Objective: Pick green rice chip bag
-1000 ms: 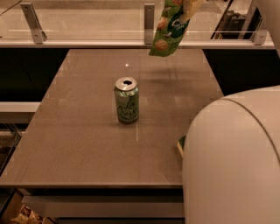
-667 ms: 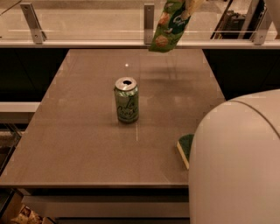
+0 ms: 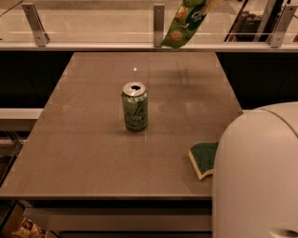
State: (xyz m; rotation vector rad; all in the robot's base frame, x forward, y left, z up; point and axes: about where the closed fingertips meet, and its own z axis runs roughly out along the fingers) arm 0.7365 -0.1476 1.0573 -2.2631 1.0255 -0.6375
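Lifting step, I judge: green rice chip bag (image 3: 182,24) hangs tilted at top centre, off the table (image 3: 93,153); gripper (image 3: 204,4) at top edge pinches its upper end; next, a steady hold.

Gripper (image 3: 209,4) high at top edge, mostly cropped.

Office-type building interior, probably. Brown table (image 3: 88,158) beside a glass railing (image 3: 93,23) on metal posts (image 3: 159,23). Gripper (image 3: 210,3) at top edge.
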